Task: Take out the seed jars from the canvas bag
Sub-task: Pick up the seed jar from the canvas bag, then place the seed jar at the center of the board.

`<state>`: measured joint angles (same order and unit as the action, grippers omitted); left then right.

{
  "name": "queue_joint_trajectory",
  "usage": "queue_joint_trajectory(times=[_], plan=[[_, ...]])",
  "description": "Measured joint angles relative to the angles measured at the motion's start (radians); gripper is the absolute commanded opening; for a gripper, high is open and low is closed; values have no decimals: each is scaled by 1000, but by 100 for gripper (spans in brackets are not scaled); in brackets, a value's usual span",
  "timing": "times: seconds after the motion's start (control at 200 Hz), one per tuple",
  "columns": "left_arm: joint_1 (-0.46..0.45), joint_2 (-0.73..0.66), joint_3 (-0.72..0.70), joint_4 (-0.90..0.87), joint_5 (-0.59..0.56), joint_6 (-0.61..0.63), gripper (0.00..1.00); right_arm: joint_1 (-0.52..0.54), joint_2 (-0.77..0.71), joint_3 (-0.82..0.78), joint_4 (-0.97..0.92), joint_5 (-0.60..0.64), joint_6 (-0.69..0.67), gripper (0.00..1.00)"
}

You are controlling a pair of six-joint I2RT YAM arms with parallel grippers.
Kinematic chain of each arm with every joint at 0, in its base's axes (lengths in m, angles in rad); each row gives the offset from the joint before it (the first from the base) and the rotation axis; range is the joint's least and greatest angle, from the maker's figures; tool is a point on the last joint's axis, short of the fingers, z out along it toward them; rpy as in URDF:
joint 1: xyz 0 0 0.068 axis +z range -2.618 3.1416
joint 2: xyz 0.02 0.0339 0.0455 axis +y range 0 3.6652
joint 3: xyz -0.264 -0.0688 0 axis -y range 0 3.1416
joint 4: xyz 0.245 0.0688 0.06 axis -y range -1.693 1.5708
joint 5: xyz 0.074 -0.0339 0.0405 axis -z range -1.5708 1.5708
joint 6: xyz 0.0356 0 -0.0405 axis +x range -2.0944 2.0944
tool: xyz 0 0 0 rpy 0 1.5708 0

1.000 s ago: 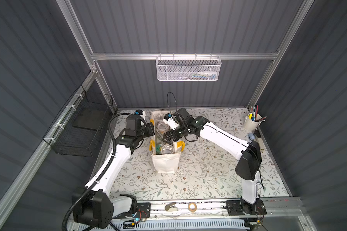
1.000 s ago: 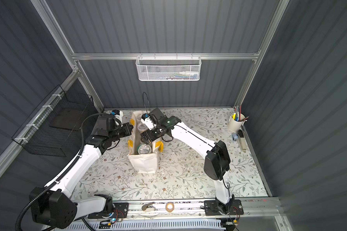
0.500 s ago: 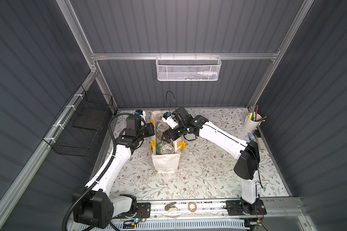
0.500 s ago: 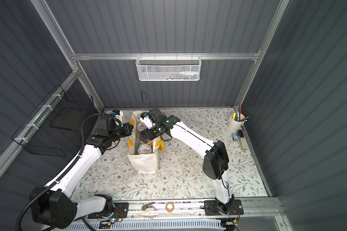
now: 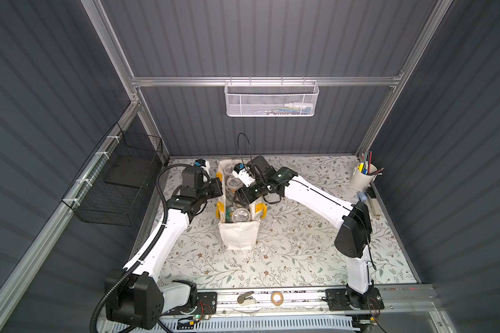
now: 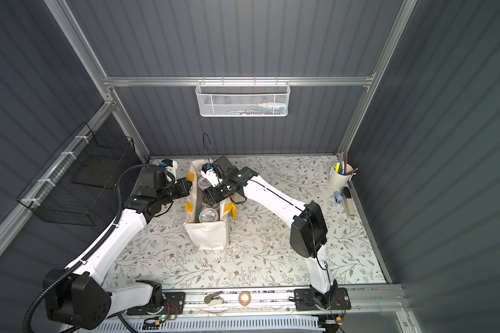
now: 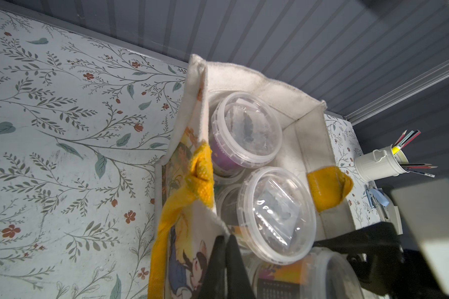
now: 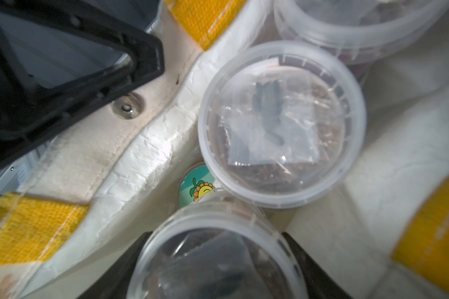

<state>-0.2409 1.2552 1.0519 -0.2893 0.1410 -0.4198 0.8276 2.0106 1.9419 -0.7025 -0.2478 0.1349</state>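
The floral surface (image 5: 300, 253) is carrying no jar yet. All of them are sitting inside the canvas bag (image 5: 237, 239), which is standing open just left of centre in both top views, its long axis running from the lower frame toward the upper frame. The left gripper (image 7: 224, 240) is staying clenched on the bag's side rim, bracing it. The right gripper (image 8: 215, 248) is reaching into the bag's mouth. Its fingers (image 8: 311, 269), spread wide a second ago, are now drawing in around the seed jar (image 8: 208, 274) at the lower centre of the right wrist view, though blur is hiding whether they are gripping fully. So the 1st lift is getting close. That jar is tipped over, lid facing the right gripper, axis well off vertical.
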Motion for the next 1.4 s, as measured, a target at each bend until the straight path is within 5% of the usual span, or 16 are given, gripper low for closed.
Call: queue_joint_trajectory(times=[0.38, 0.715, 0.961, 1.401], plan=[[0, 0, 0, -6, -9, 1, 0, -70, -174, -63, 40, -59, 23, 73], [0, 0, 0, -7, -10, 1, 0, -255, -305, -195, 117, -18, 21, 74], [0, 0, 0, -11, -17, 5, 0, -361, -144, -220, 157, 79, 15, 74], [0, 0, 0, -14, -17, 5, 0, -389, 180, -129, 215, 206, 23, 77]])
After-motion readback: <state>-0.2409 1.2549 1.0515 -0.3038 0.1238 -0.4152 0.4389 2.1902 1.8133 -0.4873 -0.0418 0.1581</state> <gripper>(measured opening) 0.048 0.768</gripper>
